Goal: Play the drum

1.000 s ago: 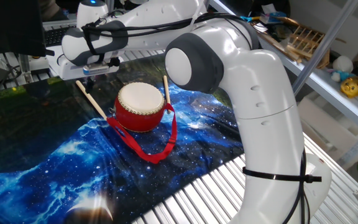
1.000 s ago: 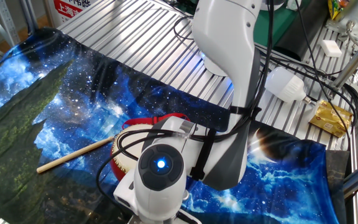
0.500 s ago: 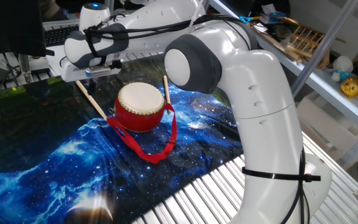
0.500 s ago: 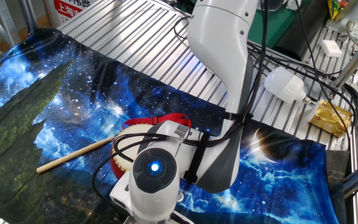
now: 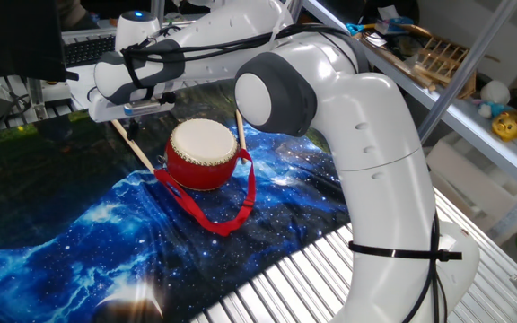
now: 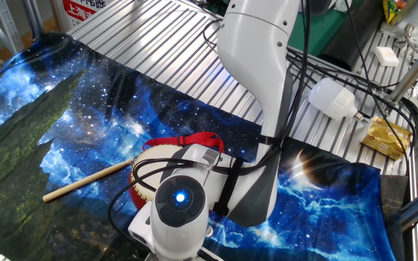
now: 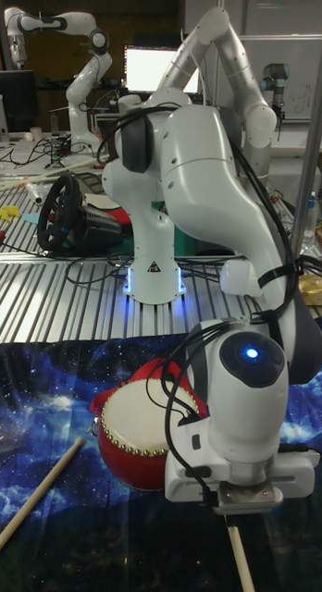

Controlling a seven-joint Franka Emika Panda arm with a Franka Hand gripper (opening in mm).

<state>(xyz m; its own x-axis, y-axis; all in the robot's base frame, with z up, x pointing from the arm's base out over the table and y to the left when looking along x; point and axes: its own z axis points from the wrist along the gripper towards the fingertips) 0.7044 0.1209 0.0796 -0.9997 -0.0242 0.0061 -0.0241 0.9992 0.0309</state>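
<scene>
gripper (image 5: 135, 111) at the end of the white arm, poised above and just beside the drum (image 5: 204, 153); a thin wooden stick (image 5: 131, 144) runs down from beneath it to the cloth, and the dark fingers show below the hand housing, at the stick, but whether they clamp the stick cannot be told. drum: small, squat, round, with a glossy red body, a cream-white skin top edged with a row of pale studs, and a long red ribbon strap (image 5: 225, 218) looping forward over the cloth. it sits upright on a blue galaxy-print cloth (image 5: 79, 251) spread over a ribbed metal table (image 6: 158, 36). second wooden stick (image 5: 240, 132), lying flat on the cloth beside the drum. in the other fixed view a stick (image 6: 85, 181) lies flat on the cloth beside the drum (image 6: 147, 163).
</scene>
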